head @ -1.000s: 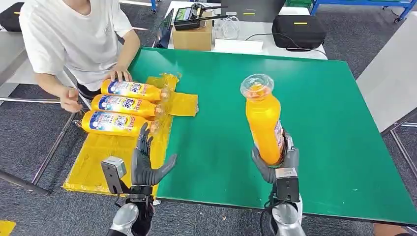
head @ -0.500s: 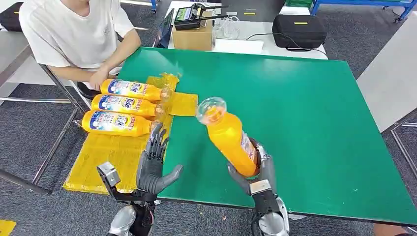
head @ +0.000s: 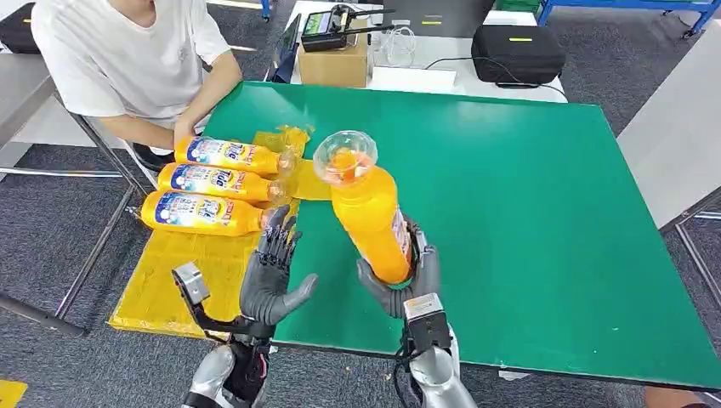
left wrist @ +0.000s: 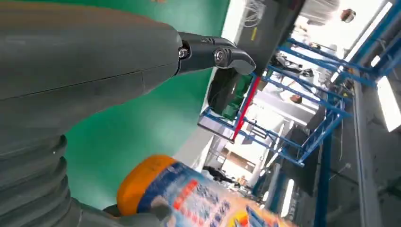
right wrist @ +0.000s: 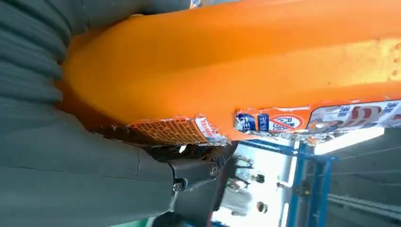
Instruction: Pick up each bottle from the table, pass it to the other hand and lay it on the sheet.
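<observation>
On the far left, a person in a white shirt sat at the table's corner, one hand resting by the top bottle of the row. Next across, the yellow sheet hung over the left edge of the green table, and three orange bottles lay on it side by side, labels up, caps pointing toward the table's middle. Just right of them, the left hand was up over the near edge of the sheet, fingers spread and apart, thumb out toward the right, holding nothing; in the left wrist view its thumb reached out over the green surface with nothing in its grasp. Right beside it, with a gap between, the right hand was clamped around the base of the fourth bottle, held off the table, clear cap uppermost and leaning slightly left. The right wrist view had the orange body pressed against the palm. Further right the green top ran on. Behind the table's far edge stood a cardboard box and a black case.
</observation>
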